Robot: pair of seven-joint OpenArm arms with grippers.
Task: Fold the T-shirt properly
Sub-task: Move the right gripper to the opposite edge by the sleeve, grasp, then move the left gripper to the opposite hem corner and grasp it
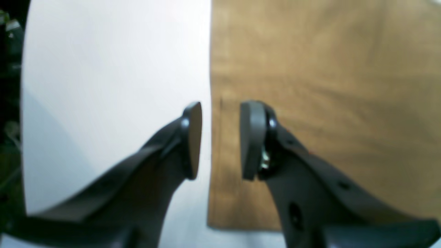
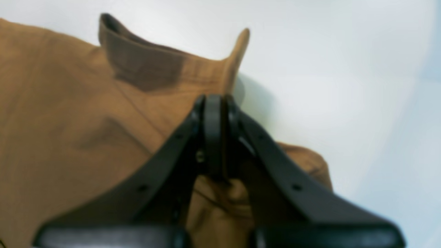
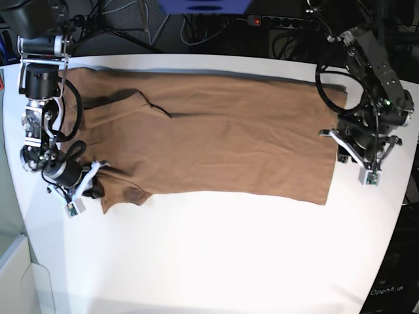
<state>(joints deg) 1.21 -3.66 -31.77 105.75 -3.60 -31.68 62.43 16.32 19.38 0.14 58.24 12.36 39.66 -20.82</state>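
Left wrist view: my left pincer (image 1: 220,141) stands partly open astride the hem edge of the T-shirt (image 1: 327,86), holding nothing. Right wrist view: my right pincer (image 2: 213,137) pinches a sleeve fold shut. Base view: soft, light, limp cloth lies along the surface's (image 3: 216,261) far edge; I judge corners grip best.

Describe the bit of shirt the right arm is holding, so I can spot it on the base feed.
Start at the white table, where the T-shirt lies spread lengthwise. Go to its sleeve end, on the base view's left. There the right gripper, jaws shut, pinches a bunched sleeve edge at the near corner, a crumpled, lifted part.
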